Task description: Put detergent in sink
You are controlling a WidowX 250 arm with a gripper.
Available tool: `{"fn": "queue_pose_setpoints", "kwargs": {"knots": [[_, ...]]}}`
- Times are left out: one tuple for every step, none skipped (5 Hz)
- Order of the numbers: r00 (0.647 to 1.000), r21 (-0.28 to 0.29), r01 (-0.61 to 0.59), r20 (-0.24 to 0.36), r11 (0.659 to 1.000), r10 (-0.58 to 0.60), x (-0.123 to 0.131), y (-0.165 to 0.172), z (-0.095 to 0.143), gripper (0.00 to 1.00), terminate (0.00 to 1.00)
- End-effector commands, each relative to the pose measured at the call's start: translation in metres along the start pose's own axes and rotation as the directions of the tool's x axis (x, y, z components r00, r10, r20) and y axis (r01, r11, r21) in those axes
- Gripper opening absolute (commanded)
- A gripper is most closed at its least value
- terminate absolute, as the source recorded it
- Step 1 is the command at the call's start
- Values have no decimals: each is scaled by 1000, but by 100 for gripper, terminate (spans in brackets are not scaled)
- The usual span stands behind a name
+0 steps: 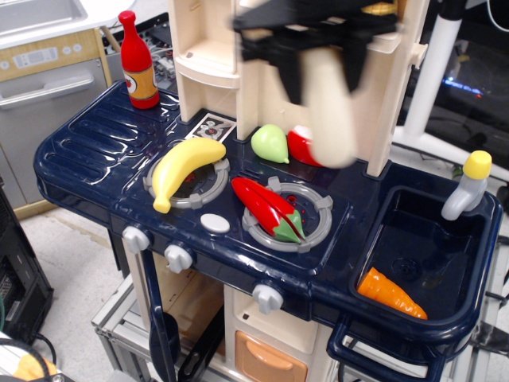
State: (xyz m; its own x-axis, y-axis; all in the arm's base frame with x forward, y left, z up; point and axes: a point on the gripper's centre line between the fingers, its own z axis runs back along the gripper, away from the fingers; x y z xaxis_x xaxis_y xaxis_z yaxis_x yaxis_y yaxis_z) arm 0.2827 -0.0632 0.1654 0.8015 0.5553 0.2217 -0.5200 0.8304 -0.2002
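My black gripper is blurred by motion at the top centre and is shut on the cream-white detergent bottle. The bottle hangs neck-up from the jaws, high above the right burner and in front of the red bowl. The sink is the deep navy basin at the right, with a grey faucet and yellow knob at its back. An orange carrot lies in the sink's front left corner. The bottle is left of the sink and well above it.
A banana lies on the left burner and a red pepper on the right burner. A green pear and a red bowl sit behind. A red bottle stands at back left. The cream cabinet rises behind the gripper.
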Motion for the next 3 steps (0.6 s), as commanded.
{"fn": "queue_pose_setpoints", "kwargs": {"knots": [[997, -53, 73, 27, 996, -71, -13, -34, 5, 0, 0], [995, -46, 86, 47, 995, -83, -18, -38, -6, 0, 0], [993, -52, 105, 59, 993, -102, -22, -47, -13, 0, 100]]}}
